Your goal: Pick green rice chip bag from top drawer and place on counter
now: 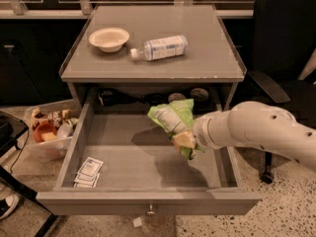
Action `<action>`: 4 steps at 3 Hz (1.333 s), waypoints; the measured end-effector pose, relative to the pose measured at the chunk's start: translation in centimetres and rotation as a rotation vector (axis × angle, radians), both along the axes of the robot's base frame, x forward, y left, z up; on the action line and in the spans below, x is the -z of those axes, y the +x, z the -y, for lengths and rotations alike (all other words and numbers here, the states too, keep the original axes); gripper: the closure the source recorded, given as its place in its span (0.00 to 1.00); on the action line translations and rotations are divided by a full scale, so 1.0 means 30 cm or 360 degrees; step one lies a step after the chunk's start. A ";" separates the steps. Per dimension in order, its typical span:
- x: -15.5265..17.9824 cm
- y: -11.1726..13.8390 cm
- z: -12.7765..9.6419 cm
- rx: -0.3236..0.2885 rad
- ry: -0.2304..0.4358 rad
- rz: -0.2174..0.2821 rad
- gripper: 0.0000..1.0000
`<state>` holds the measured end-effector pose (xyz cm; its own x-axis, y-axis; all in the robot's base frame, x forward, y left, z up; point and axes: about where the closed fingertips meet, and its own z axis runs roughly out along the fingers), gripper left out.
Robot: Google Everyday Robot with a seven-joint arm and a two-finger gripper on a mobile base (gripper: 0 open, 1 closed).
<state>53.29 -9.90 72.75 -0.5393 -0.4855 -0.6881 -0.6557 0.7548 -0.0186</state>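
The grey cabinet's counter (212, 58) stands above its top drawer (123, 157), which is pulled fully open toward the camera, flat bottom exposed. A white robot arm (256, 130) reaches in from the right, its gripper (186, 143) over the right half of the drawer, tan-tipped fingers (182, 140) pinched on the lower end of the green rice chip bag (173, 116). The bag hangs clear of the drawer floor, a dark shadow spread beneath it. Its long axis runs on a slant, the free end up and to the left, toward the cabinet's dark opening, the clamped end down and to the right. It is crinkled, light green, with a white printed panel facing up and left. On the counter a clear plastic bottle (160, 47) lies on its side, cap just beside a shallow cream bowl (109, 37). Small white packets (89, 171) lie in the drawer's front left corner
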 end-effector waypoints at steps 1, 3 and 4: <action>-0.124 0.045 0.023 -0.0003 0.0002 0.0172 1.00; -0.364 0.210 0.087 0.0031 -0.0020 0.0446 1.00; -0.477 0.281 0.101 0.0057 -0.0048 0.0557 1.00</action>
